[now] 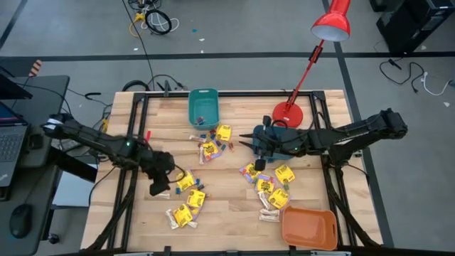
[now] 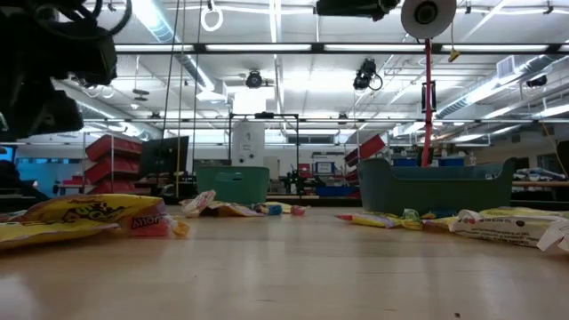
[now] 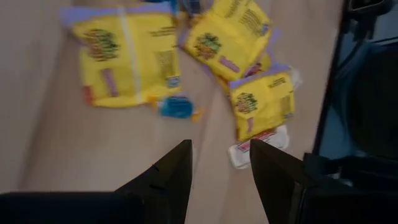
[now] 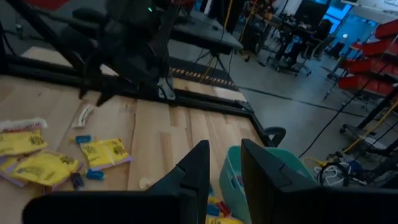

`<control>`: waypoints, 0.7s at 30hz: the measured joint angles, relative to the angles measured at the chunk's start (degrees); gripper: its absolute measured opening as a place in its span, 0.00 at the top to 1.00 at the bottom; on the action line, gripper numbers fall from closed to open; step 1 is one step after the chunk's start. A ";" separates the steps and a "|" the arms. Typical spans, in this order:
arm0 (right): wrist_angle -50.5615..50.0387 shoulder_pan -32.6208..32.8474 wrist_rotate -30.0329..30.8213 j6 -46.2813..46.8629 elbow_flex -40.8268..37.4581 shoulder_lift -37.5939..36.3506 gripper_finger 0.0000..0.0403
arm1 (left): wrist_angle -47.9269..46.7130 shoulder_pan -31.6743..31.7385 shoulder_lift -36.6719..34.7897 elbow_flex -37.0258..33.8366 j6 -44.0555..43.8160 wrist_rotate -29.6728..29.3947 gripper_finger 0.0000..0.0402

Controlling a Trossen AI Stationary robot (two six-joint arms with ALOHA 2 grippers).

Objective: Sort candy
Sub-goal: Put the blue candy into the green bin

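Ample bare table (image 1: 234,210) beside candy (image 1: 268,186)

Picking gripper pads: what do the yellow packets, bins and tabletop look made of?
Yellow packets: glossy printed film, probably plastic, crinkled with crimped ends. Teal bin and orange bin: smooth, evenly coloured, rounded rims, likely moulded plastic. Tabletop: pale wood planks, visible grain and seams.

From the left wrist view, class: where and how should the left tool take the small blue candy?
Grip the blue candy across its short middle, coming straight down. It lies flat, against a yellow packet, and the left tool is open beside it.
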 joint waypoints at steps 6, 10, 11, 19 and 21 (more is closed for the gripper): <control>-2.29 0.24 -0.02 1.84 0.00 -0.08 0.81 | 6.98 -5.56 3.11 -3.07 -16.25 -4.40 0.59; -2.78 0.26 -0.01 1.64 0.00 -0.13 0.81 | 7.64 -7.59 6.69 -3.16 -29.09 -10.66 0.59; -2.98 0.26 0.00 1.55 0.00 -0.11 0.81 | 8.45 -7.86 7.68 -3.16 -31.90 -12.26 0.59; -3.79 0.17 0.00 1.19 0.00 -0.13 0.81 | 15.87 -9.04 17.23 -3.14 -38.87 -15.00 0.59; -4.11 0.17 0.00 1.24 0.00 -0.13 0.81 | 15.79 -9.06 19.20 -2.97 -39.07 -14.70 0.59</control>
